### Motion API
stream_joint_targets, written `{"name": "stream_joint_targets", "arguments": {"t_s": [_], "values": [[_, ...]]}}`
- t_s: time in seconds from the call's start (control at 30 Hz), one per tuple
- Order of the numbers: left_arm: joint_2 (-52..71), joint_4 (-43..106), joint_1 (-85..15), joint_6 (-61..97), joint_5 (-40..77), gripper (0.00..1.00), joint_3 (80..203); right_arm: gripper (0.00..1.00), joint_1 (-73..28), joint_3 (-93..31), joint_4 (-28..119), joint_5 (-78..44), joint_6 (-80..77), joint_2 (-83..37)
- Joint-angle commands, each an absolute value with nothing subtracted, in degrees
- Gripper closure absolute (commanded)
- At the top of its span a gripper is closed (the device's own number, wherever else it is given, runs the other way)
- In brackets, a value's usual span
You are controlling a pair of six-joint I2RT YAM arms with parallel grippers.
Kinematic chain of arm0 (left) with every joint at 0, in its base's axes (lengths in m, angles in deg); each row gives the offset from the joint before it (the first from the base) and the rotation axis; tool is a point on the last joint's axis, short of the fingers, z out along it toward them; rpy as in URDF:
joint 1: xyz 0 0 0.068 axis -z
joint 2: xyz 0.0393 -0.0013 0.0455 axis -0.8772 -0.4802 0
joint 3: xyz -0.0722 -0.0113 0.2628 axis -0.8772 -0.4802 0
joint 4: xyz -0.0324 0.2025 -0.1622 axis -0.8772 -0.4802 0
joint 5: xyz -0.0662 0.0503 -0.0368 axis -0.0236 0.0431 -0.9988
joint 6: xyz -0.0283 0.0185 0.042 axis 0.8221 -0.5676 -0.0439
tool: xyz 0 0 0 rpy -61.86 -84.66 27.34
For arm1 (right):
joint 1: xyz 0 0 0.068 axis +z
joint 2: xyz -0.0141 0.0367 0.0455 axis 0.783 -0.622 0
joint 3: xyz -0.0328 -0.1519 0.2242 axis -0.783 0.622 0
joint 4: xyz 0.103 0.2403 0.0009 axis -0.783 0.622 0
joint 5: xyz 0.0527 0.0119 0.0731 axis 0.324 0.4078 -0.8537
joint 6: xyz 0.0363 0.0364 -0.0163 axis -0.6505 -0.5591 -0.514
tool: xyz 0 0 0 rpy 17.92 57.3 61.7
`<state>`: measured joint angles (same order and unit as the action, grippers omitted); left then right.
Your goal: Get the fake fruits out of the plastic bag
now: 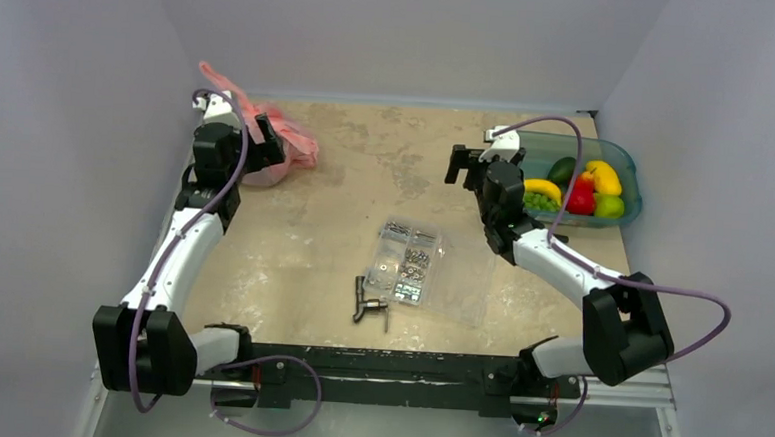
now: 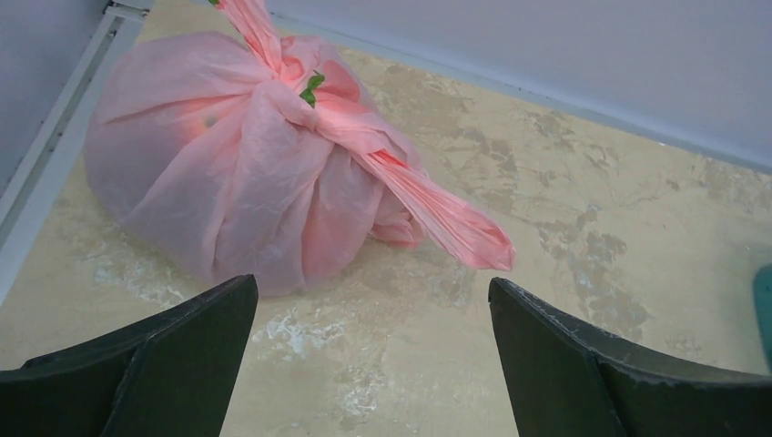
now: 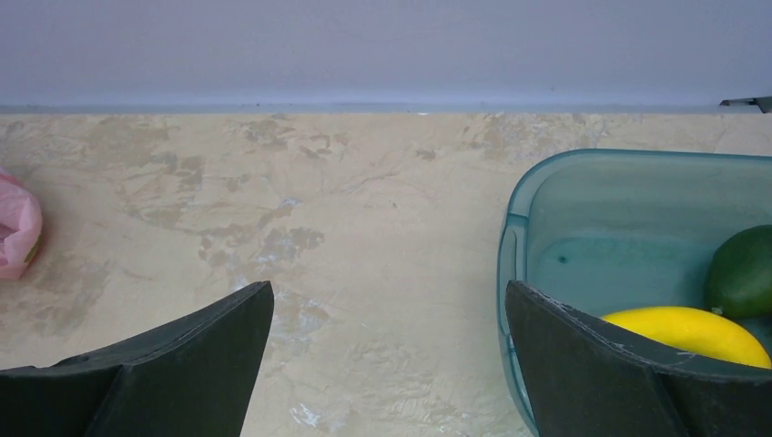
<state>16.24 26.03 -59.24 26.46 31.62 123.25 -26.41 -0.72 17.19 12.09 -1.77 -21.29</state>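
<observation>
The pink plastic bag (image 1: 289, 145) lies at the table's far left corner, bulging and knotted shut at the top, with twisted handles sticking out. In the left wrist view the bag (image 2: 218, 164) fills the upper left, and one handle reaches right toward the table. The fake fruits inside are hidden by the film. My left gripper (image 1: 268, 137) is open and empty, just short of the bag, with both fingers above bare table (image 2: 373, 287). My right gripper (image 1: 456, 167) is open and empty (image 3: 390, 291), far right of the bag and beside a teal tub. An edge of the bag (image 3: 16, 232) shows in the right wrist view.
A teal tub (image 1: 542, 152) at the far right holds a yellow banana (image 1: 542, 189), green grapes, a red piece and other fruit. Its rim (image 3: 510, 237) is close to my right finger. A clear compartmented screw box (image 1: 408, 262) and a black tool (image 1: 367, 303) lie mid-table. Walls stand on three sides.
</observation>
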Motion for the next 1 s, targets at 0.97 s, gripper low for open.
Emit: {"name": "stream_joint_targets", "arguments": {"t_s": [0.97], "values": [[-15.35, 13.52, -70.97, 36.75, 15.59, 0.11, 151.92, 0.01, -20.71, -5.05, 30.38, -9.14, -5.62, -13.72]]}}
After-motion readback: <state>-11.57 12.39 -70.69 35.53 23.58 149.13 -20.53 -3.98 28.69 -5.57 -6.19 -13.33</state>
